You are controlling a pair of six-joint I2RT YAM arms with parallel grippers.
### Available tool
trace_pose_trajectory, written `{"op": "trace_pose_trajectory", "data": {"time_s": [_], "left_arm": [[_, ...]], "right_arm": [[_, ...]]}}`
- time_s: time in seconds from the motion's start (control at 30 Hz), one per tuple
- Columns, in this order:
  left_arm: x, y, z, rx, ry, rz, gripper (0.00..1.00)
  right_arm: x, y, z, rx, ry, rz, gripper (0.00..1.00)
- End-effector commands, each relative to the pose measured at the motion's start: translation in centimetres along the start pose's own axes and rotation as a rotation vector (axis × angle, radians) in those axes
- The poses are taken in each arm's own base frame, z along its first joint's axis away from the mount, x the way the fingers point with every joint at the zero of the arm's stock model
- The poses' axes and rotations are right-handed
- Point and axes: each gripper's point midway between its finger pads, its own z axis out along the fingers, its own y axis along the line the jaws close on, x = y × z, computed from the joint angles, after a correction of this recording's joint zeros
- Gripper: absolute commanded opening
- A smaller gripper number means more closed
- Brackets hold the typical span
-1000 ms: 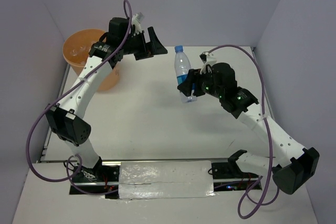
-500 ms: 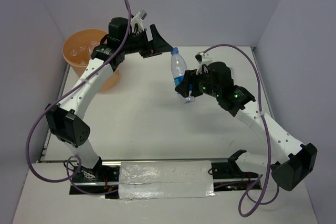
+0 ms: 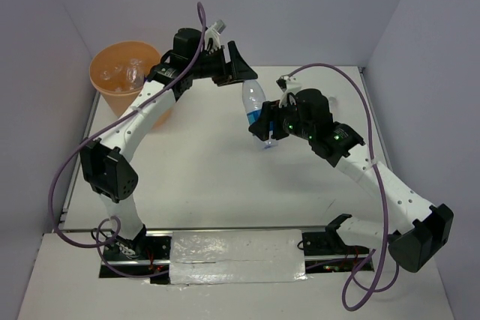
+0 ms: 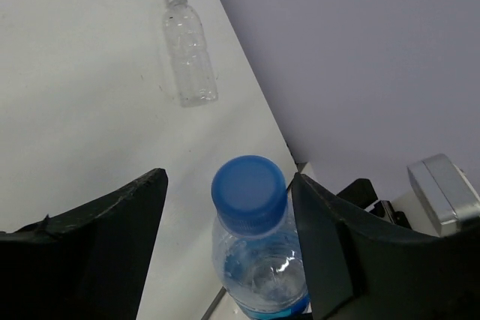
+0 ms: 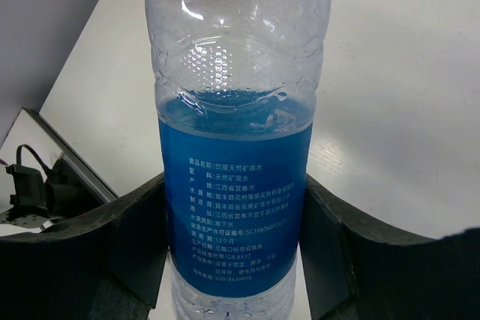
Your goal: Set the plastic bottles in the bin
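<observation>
The right end effector (image 3: 267,125) is clamped on the blue-labelled clear plastic bottle with a blue cap (image 3: 253,99), holding it tilted over the white surface (image 3: 195,162). The left end effector (image 4: 225,207) stands open, one finger on either side of that bottle's cap, not touching it. Well left of this bottle, the round orange plastic bin (image 3: 112,99) holds crinkled clear bottles (image 3: 129,73). A white-capped clear bottle (image 4: 191,50) lies on the surface beyond.

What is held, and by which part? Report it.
The bottle, at its blue label, in the jaws of the right arm; the left arm has jaws open around its cap.
</observation>
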Motion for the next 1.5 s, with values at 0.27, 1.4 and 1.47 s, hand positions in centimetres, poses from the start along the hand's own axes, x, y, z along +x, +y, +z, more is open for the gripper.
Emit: {"op": "trace_pose_trajectory", "data": {"time_s": [0.27, 1.4, 1.47], "left_arm": [[-1.5, -2.4, 0.1, 0.064, -0.057, 0.041, 0.5], [-20.6, 3.0, -39.5, -1.432, -1.238, 0.419, 0.0], [-20.7, 5.1, -39.2, -1.465, -1.225, 0.404, 0.0]], "right_arm": [[-1.7, 1.2, -0.3, -0.028, -0.035, -0.035, 0.67], [-7.0, -4.0, -8.1, 0.349, -0.366, 0.053, 1.0], [-6.9, -3.8, -7.6, 0.334, -0.352, 0.056, 1.0]]}}
